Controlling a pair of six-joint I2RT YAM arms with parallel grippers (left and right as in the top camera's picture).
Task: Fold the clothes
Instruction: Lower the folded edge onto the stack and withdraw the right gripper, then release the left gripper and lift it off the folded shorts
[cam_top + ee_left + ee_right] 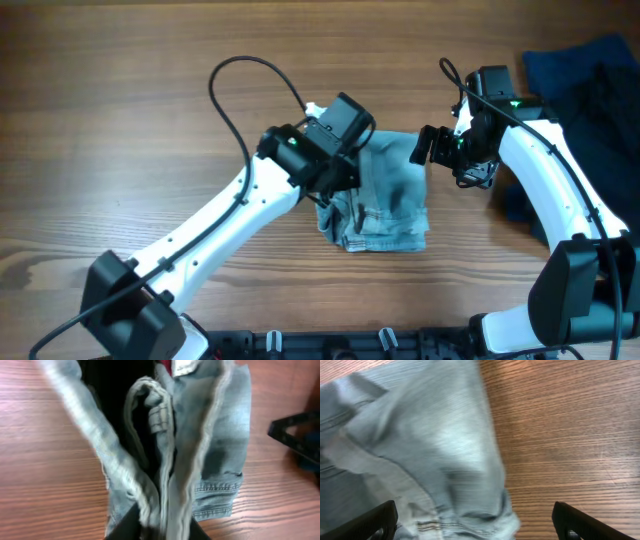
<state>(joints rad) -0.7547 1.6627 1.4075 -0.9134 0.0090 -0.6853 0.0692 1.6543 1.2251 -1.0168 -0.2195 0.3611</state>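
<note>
The clothes (pixel 395 205), light blue faded denim shorts, lie folded into a small bundle on the wooden table (pixel 120 130) between the two arms. My left gripper (pixel 333 188) is at the bundle's left edge. In the left wrist view a bunched fold of the clothes (pixel 220 435) is pinched between the two dark fingers of the left gripper (pixel 162 527). My right gripper (pixel 425 148) hovers at the bundle's upper right corner. It stands wide open in the right wrist view, with the right gripper (pixel 475 525) over the denim (pixel 420 445) and nothing gripped.
A dark navy fabric pile (pixel 590 70) lies at the table's far right, beside the right arm. Black cables (pixel 235 75) loop over the table behind the left arm. Bare wood shows on the left and at the back.
</note>
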